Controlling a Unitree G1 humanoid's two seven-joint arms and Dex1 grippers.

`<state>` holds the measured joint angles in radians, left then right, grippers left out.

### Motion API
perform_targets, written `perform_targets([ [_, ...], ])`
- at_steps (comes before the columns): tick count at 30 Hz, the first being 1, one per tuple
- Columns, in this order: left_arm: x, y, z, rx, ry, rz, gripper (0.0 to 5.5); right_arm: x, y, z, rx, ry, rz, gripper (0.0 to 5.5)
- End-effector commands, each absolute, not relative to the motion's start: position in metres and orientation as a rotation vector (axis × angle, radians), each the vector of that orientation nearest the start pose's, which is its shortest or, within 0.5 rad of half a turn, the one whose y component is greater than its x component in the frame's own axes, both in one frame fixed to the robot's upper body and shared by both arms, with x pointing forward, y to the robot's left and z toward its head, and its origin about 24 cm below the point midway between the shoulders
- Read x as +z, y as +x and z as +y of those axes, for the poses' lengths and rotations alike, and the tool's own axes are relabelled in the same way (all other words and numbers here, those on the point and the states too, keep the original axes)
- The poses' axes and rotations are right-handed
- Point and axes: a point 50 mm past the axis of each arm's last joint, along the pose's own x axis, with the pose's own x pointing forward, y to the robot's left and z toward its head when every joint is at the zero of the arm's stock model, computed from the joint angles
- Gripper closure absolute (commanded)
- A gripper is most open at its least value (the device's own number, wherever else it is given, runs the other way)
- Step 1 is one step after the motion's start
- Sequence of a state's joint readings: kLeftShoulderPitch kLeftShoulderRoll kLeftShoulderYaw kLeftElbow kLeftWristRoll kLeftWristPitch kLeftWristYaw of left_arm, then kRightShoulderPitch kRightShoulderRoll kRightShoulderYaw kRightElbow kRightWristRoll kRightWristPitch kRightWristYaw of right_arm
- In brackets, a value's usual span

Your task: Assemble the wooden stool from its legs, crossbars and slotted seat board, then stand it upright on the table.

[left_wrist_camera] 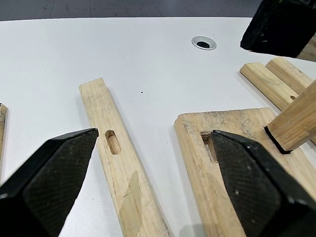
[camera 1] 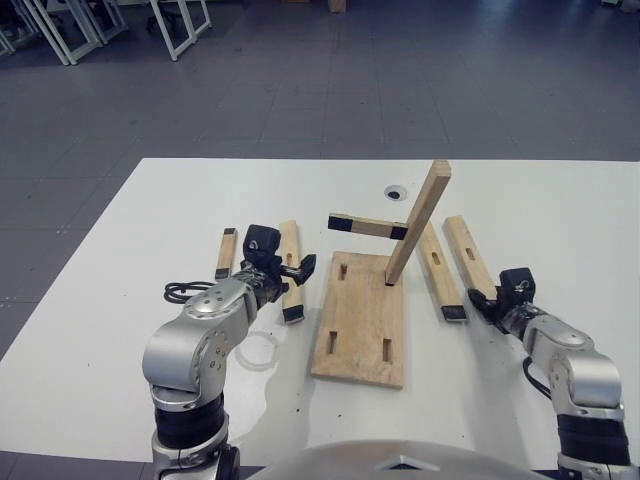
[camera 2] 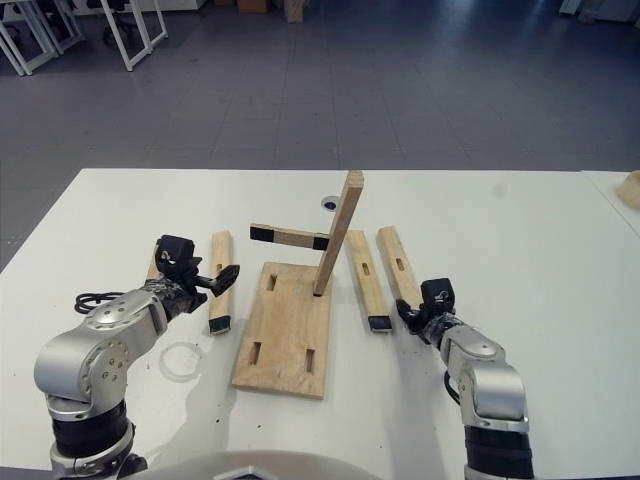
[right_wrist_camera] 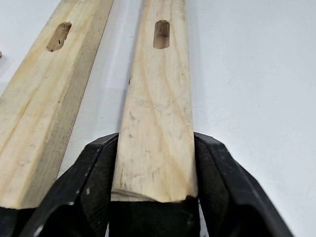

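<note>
The slotted seat board (camera 1: 350, 335) lies flat mid-table. One leg (camera 1: 418, 222) stands tilted in its far right slot, with a black-tipped crossbar (camera 1: 366, 227) sticking out to the left. Two loose legs lie right of the board, an inner leg (camera 1: 439, 268) and an outer leg (camera 1: 467, 253). My right gripper (right_wrist_camera: 153, 187) is shut on the outer leg (right_wrist_camera: 157, 113) at its near, black-capped end. Left of the board lie another leg (left_wrist_camera: 118, 168) and a short crossbar (camera 1: 226, 252). My left gripper (camera 1: 288, 262) hangs open over that leg, its fingers (left_wrist_camera: 49, 182) wide apart.
A black cable (camera 1: 185, 291) and a clear ring (camera 1: 260, 351) lie near the left arm. A round cable hole (camera 1: 396, 190) sits at the back of the white table (camera 1: 560, 210). Bare table surface lies at the far left and far right.
</note>
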<state>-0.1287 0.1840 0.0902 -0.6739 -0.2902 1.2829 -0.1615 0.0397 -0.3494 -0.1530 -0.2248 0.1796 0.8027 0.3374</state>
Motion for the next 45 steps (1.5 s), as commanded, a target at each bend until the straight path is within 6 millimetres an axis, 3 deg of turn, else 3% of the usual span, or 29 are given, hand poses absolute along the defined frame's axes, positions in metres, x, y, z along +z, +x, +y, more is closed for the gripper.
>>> perform_targets([
  [1, 0.106, 0.23, 0.153, -0.287, -0.04, 0.496, 1.27, 0.019, 0.222, -0.231, 0.153, 0.008, 0.665, 3.47],
  [3, 0.106, 0.23, 0.154, -0.286, -0.053, 0.496, 1.27, 0.021, 0.223, -0.239, 0.112, 0.011, 0.644, 3.47],
  [5, 0.109, 0.231, 0.157, -0.293, -0.09, 0.477, 1.27, 0.04, 0.233, -0.254, 0.051, 0.014, 0.526, 3.47],
  [6, 0.112, 0.233, 0.16, -0.31, -0.119, 0.458, 1.27, 0.058, 0.241, -0.264, 0.007, 0.018, 0.436, 3.47],
  [8, 0.126, 0.235, 0.17, -0.435, -0.281, 0.386, 1.27, 0.116, 0.26, -0.274, -0.011, 0.052, 0.181, 3.47],
  [10, 0.144, 0.232, 0.178, -0.685, -0.427, 0.31, 1.27, 0.162, 0.266, -0.261, 0.137, 0.236, -0.021, 3.47],
  [12, 0.16, 0.229, 0.187, -0.902, -0.532, 0.26, 1.27, 0.193, 0.26, -0.243, 0.425, 0.512, -0.159, 3.47],
  [15, 0.178, 0.232, 0.194, -1.088, -0.622, 0.203, 1.27, 0.213, 0.233, -0.226, 0.861, 0.731, -0.215, 3.47],
  [18, 0.182, 0.238, 0.185, -1.186, -0.706, 0.193, 1.27, 0.213, 0.209, -0.203, 1.2, 0.783, -0.114, 3.47],
  [23, 0.181, 0.242, 0.161, -1.292, -0.759, 0.242, 1.27, 0.2, 0.198, -0.16, 1.454, 0.783, 0.102, 3.47],
  [30, 0.188, 0.236, 0.155, -1.372, -0.787, 0.241, 1.27, 0.167, 0.203, -0.139, 1.452, 0.729, 0.284, 3.47],
  [39, 0.189, 0.234, 0.149, -1.414, -0.816, 0.272, 1.27, 0.15, 0.199, -0.121, 1.517, 0.683, 0.354, 3.47],
  [45, 0.185, 0.233, 0.149, -1.415, -0.847, 0.309, 2.32, 0.148, 0.197, -0.117, 1.534, 0.672, 0.364, 3.47],
])
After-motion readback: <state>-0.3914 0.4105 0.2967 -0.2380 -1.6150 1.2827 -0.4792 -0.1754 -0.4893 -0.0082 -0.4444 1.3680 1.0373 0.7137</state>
